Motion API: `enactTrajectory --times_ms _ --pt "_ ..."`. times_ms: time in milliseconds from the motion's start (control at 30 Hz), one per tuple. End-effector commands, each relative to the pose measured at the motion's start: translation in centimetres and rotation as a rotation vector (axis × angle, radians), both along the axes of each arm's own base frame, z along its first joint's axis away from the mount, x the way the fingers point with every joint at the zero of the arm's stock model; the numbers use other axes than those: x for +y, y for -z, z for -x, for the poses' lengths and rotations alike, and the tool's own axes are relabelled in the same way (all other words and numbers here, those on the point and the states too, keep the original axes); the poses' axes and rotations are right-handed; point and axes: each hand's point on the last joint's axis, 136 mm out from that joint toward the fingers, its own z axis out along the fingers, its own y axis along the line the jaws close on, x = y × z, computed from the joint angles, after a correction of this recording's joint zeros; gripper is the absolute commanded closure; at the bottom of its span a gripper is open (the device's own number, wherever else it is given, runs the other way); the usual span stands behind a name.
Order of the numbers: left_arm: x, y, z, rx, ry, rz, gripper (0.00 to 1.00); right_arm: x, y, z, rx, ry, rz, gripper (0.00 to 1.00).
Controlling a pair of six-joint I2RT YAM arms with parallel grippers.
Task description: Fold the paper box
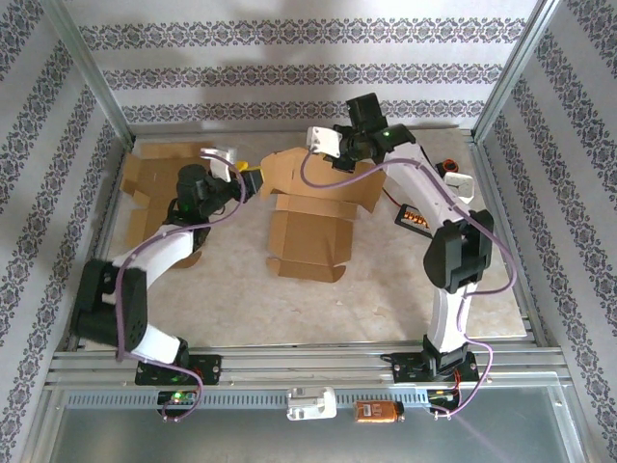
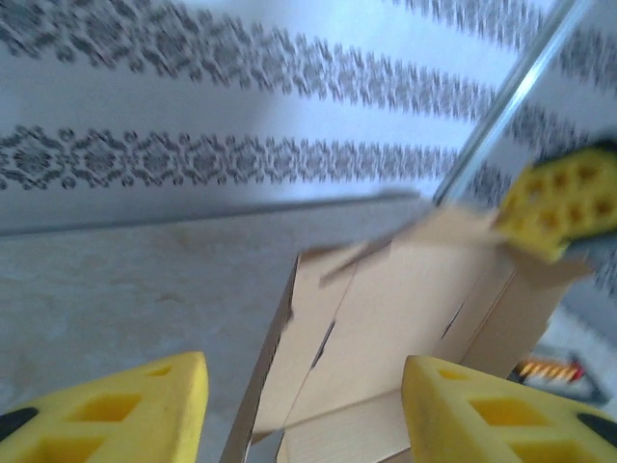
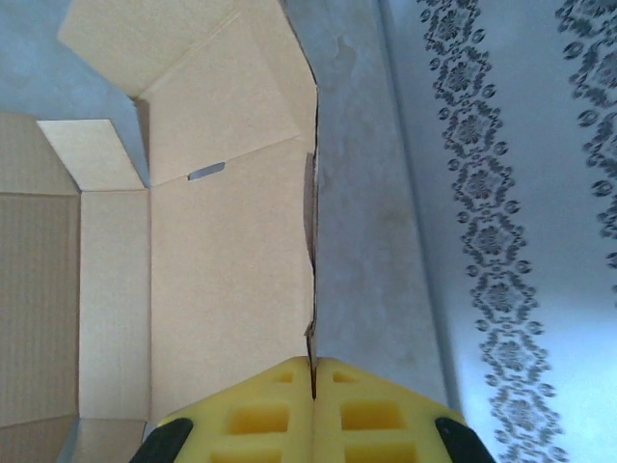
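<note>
We look down on a pale, mottled stone-look table (image 1: 386,299) w/ white walls (image 1: 289,58) of grey patterned wallpaper on three sides and silver metal frame posts (image 1: 92,72) at the back corners. A brown cardboard box (image 1: 313,231), partly folded w/ flaps up, stands mid-table. A flat brown cardboard sheet (image 1: 154,188) lies at back left, apart from the box.

The top view gives us both arms reaching in, one on either side of the box's back half.

Right wrist view: the right gripper (image 3: 313,371) is closed, its yellow pads pinching the thin edge of a box wall. The box's inside lies to the left of that edge, bare table to the right.

Left wrist view, blurred: the left gripper (image 2: 304,386) is spread wide and holds nothing. The box's near corner sits between its yellow fingers; we can't tell if it touches.

Bare table lies in front of the box. The back wall is close behind.
</note>
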Motion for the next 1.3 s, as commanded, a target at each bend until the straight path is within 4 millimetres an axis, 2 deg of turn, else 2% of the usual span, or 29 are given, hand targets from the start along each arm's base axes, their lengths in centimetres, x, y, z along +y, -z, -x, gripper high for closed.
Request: enactTrajectory --times_ms 0,133,233,300,433,600,733,800,867,967,1033,1200,1267 --pt "0.7 0.1 1.3 0.236 -0.101 0.181 0.41 -0.5 -1.3 0.1 -0.142 0.001 0.082 0.97" --pt "-1.0 0.7 2.9 0.418 -0.062 0.17 0.4 0.4 -0.3 1.1 -0.175 0.001 0.098 0.97" --pt "-0.4 2.6 3.6 0.62 -0.148 0.214 0.41 0.9 0.5 1.0 -0.286 0.025 0.132 0.97" --pt "-0.9 3.2 3.9 0.697 -0.155 0.3 0.42 1.0 1.0 0.7 -0.36 0.051 0.136 0.96" --pt "-2.6 2.6 3.5 0.712 -0.102 0.521 0.45 1.3 2.4 0.3 -0.485 0.082 0.183 0.95" --pt "-3.5 3.2 2.2 0.679 -0.111 0.459 0.45 1.7 4.0 0.7 -0.539 0.093 0.184 0.95" --pt "-2.9 4.5 0.2 0.669 -0.181 0.414 0.45 1.8 5.5 1.0 -0.537 0.097 0.191 0.94" --pt "-3.3 5.3 -0.7 0.687 -0.187 0.416 0.45 2.0 5.9 1.1 -0.541 0.097 0.192 0.94" --pt "-4.1 5.9 -1.7 0.718 -0.162 0.441 0.45 2.1 5.9 1.2 -0.559 0.094 0.193 0.94" --pt "-5.5 5.9 -3.1 0.731 -0.117 0.512 0.48 2.1 5.8 1.2 -0.594 0.099 0.196 0.93" --pt "-5.7 5.9 -4.1 0.718 -0.12 0.533 0.5 2.0 5.8 1.2 -0.599 0.097 0.199 0.93" --pt "-5.7 7.3 -5.3 0.728 -0.152 0.5 0.54 2.3 6.1 1.7 -0.584 0.075 0.188 0.93" --pt "-6.0 7.8 -5.5 0.74 -0.14 0.508 0.6 2.4 6.2 1.8 -0.58 0.074 0.183 0.93"
